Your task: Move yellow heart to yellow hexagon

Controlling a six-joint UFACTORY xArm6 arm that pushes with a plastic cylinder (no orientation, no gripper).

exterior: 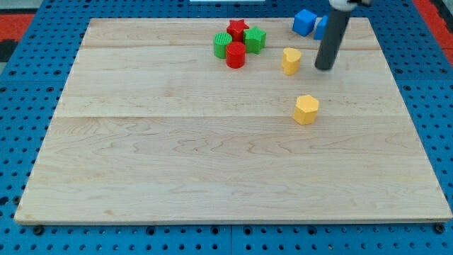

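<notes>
The yellow heart (pixel 291 60) lies on the wooden board near the view's top, right of centre. The yellow hexagon (pixel 306 109) lies below it and slightly to the right, about a block's length away. My tip (pixel 324 68) rests on the board just right of the yellow heart, with a small gap between them, and above the hexagon.
A cluster of a red star (pixel 237 29), a red cylinder (pixel 236 54) and two green blocks (pixel 222 44) (pixel 255 40) sits at the top centre. Two blue blocks (pixel 305 22) lie at the top right, one partly behind the rod. The board's top edge (pixel 177 19) is close.
</notes>
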